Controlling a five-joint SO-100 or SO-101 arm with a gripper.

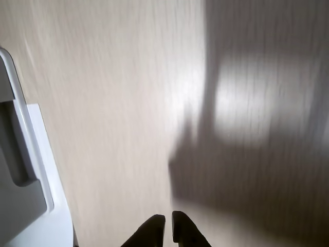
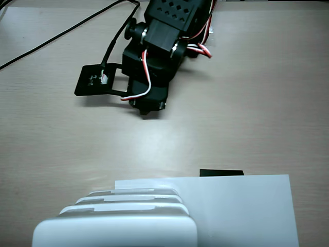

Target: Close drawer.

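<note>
In the wrist view a grey plastic piece with a whitish rim [image 1: 18, 170], seemingly the drawer, shows at the left edge, cut off by the frame. How far out it stands cannot be told. My gripper [image 1: 168, 226] is at the bottom edge. Its two dark fingertips are nearly together with nothing between them, well to the right of the drawer and apart from it. In the fixed view the gripper [image 2: 149, 107] hangs over bare table, far from the white drawer unit [image 2: 118, 226] at the bottom. No grey tray shows there.
A flat white paper sheet [image 2: 241, 206] lies under and beside the unit; its edge shows in the wrist view [image 1: 43, 154]. A small black piece [image 2: 221, 173] lies at the sheet's far edge. A black plate [image 2: 95, 80] is mounted on the arm beside the gripper, and cables [image 2: 56, 36] lie by the arm's base. The arm's shadow [image 1: 257, 170] falls on the wooden table.
</note>
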